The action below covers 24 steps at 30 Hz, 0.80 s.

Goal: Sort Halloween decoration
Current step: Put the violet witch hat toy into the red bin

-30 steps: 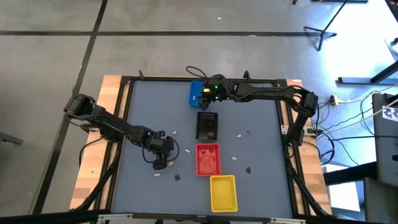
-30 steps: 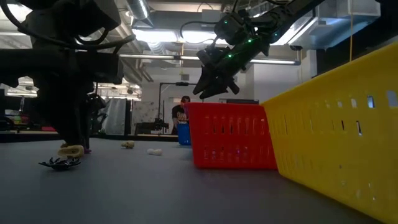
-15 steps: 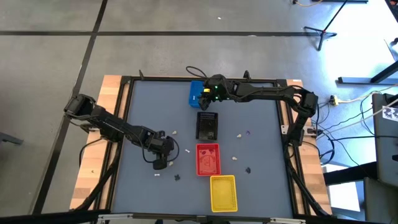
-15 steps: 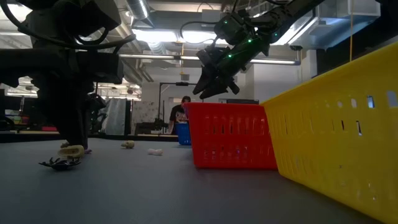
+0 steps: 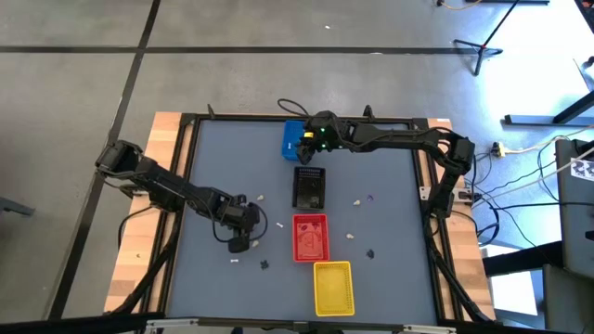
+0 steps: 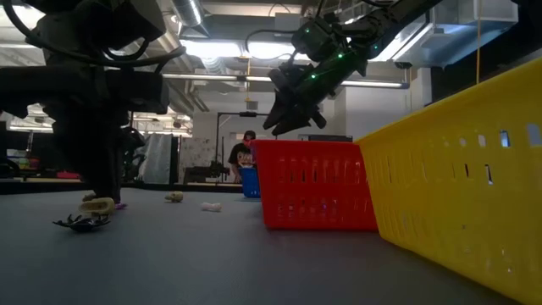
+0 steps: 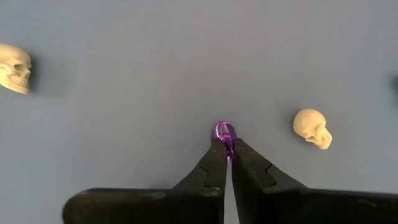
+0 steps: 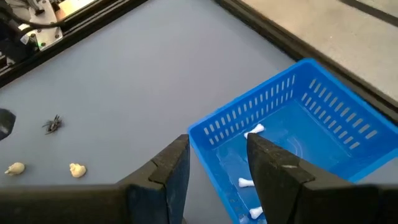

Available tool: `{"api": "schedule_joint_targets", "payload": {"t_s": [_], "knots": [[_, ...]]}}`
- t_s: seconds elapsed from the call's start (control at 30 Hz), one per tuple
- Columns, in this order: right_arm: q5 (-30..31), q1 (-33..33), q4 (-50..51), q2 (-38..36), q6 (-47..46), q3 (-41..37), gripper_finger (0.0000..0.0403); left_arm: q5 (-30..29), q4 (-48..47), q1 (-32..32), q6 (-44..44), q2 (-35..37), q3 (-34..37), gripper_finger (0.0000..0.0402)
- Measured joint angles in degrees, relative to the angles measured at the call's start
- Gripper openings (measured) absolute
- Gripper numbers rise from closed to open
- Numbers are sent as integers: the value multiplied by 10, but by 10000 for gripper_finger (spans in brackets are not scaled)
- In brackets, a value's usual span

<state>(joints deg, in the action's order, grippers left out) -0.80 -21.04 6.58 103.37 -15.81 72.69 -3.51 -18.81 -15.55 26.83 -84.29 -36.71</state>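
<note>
My left gripper (image 7: 226, 146) stands low over the grey table at its left near part (image 5: 239, 243), shut on a tiny purple decoration piece (image 7: 224, 133). Two cream skulls (image 7: 13, 68) (image 7: 312, 127) lie on the table to either side of it. A dark spider (image 6: 80, 223) and a skull (image 6: 97, 204) lie beside it in the low view. My right gripper (image 8: 217, 142) hangs open above the near wall of the blue tray (image 8: 292, 143), which holds white bone pieces (image 8: 253, 131). My left gripper pinches the purple piece (image 7: 224, 138) between its two fingertips. The piece's rounded end pokes out past the tips. The fingers slant steeply down from above. The piece is down at the table surface; whether it rests on it I cannot tell.
A black tray (image 5: 309, 187), a red tray (image 5: 310, 237) and a yellow tray (image 5: 333, 287) stand in a row down the table's middle, below the blue tray (image 5: 293, 141). Loose small pieces (image 5: 356, 201) (image 5: 369, 251) (image 5: 264, 264) lie scattered right and left of them.
</note>
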Motion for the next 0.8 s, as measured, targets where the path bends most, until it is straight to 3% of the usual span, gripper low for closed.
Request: {"api": "schedule_joint_targets", "payload": {"t_s": [0.27,0.57,0.8], "knots": [[-33,0,62,-46,60,1,159,0,-3,28,-19,11,-24,1],[-33,1,172,-118,91,1,159,-29,5,69,-152,12,-89,1],[-34,1,271,-134,100,1,159,-53,178,99,-240,8,-99,1]]}}
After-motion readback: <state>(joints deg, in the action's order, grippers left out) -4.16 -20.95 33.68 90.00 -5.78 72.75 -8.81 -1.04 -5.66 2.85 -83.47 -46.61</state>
